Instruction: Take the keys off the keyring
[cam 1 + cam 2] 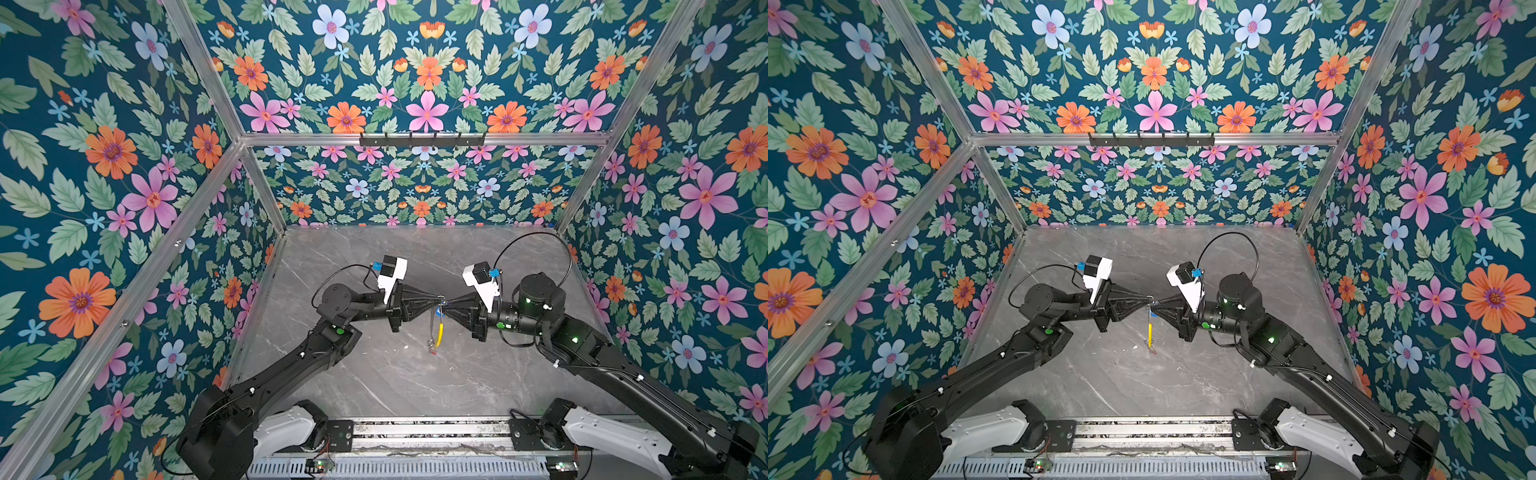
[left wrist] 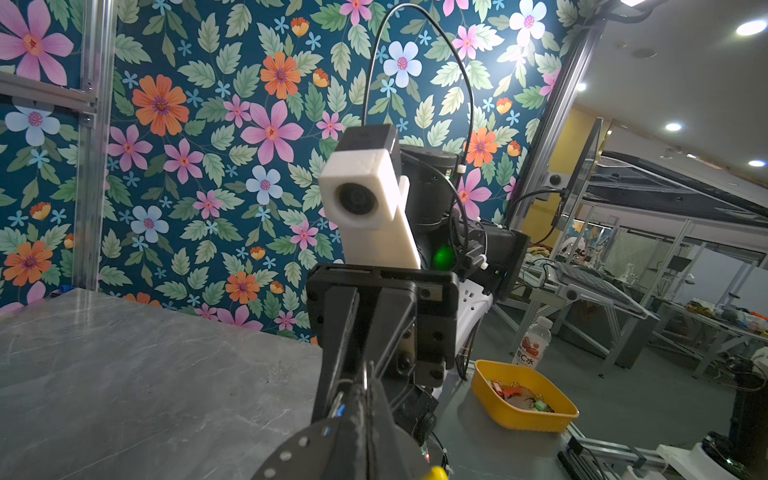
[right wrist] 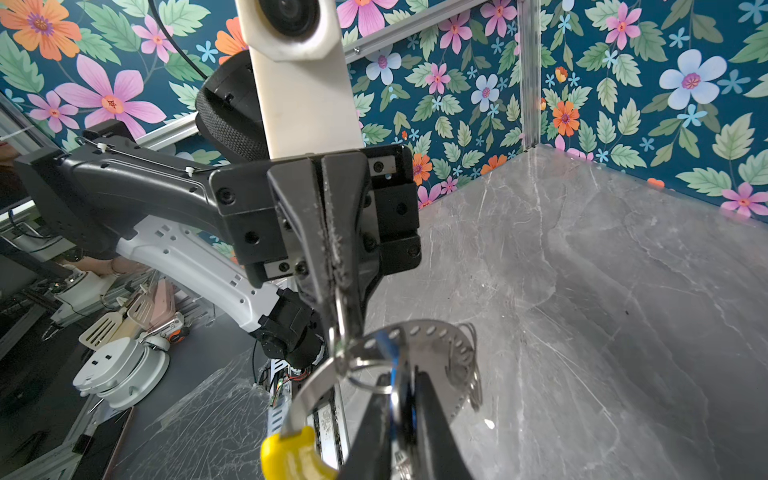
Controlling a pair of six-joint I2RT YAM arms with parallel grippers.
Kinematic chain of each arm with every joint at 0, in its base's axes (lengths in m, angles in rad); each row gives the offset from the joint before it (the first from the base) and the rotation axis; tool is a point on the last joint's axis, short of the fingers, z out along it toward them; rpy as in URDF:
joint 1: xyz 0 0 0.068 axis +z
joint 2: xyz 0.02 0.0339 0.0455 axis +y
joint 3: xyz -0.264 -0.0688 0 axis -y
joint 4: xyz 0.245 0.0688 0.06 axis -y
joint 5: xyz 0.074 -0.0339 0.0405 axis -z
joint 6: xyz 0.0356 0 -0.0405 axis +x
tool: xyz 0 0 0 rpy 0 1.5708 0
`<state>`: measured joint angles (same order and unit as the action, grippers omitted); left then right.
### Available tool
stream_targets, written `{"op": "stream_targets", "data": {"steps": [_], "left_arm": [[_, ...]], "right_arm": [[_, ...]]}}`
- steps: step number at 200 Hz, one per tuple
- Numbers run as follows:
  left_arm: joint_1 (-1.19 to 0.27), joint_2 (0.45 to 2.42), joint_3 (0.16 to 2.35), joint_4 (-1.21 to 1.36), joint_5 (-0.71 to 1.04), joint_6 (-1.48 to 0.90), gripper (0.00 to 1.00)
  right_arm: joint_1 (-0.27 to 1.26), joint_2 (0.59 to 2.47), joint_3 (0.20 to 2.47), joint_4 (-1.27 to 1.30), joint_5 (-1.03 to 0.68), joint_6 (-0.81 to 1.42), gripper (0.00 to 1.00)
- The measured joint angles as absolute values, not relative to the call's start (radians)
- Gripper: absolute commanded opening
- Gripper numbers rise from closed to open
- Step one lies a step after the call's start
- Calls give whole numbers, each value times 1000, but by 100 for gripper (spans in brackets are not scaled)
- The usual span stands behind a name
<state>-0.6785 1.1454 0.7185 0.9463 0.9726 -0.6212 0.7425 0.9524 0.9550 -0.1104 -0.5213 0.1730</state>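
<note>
Above mid-tabletop [image 1: 374,382], two hands meet tip to tip. Left hand [image 1: 437,298] clamped closed on the one keyring [image 1: 440,330]; right hand [image 1: 448,302] closed on blue-tagged key [image 3: 412,415]. Keys counted: two. Red-tagged key [image 1: 433,349] hangs lowest.

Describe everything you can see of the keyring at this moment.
The keyring is a thin silver metal hoop with a yellow sleeve over part of its arc. It hangs down over the table from where both grippers meet. The shut left gripper pinches its top; the right gripper, also shut, seems to grip the blue-tagged key there. A red-tagged key dangles at its low end. That end hangs clear of the table.
</note>
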Motion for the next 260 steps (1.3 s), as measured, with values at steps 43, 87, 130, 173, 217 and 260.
{"op": "stream_targets", "data": {"steps": [43, 87, 130, 173, 217, 260], "left_arm": [[-678, 1147, 702, 990, 944, -631, 0], [-678, 1190, 682, 1113, 944, -712, 0], [-677, 1210, 646, 1197, 946, -774, 0], [-676, 1199, 631, 1247, 928, -781, 0], [-675, 1210, 623, 1292, 920, -783, 0], [-674, 1232, 623, 1333, 923, -804, 0]], "right_arm": [[759, 960, 955, -112, -524, 157, 0], [806, 1001, 974, -113, -521, 128, 0], [810, 1006, 944, -87, -516, 128, 8], [812, 894, 934, -189, -457, 113, 38], [812, 812, 955, -194, -403, 106, 45], [812, 875, 975, -164, -362, 125, 45]]}}
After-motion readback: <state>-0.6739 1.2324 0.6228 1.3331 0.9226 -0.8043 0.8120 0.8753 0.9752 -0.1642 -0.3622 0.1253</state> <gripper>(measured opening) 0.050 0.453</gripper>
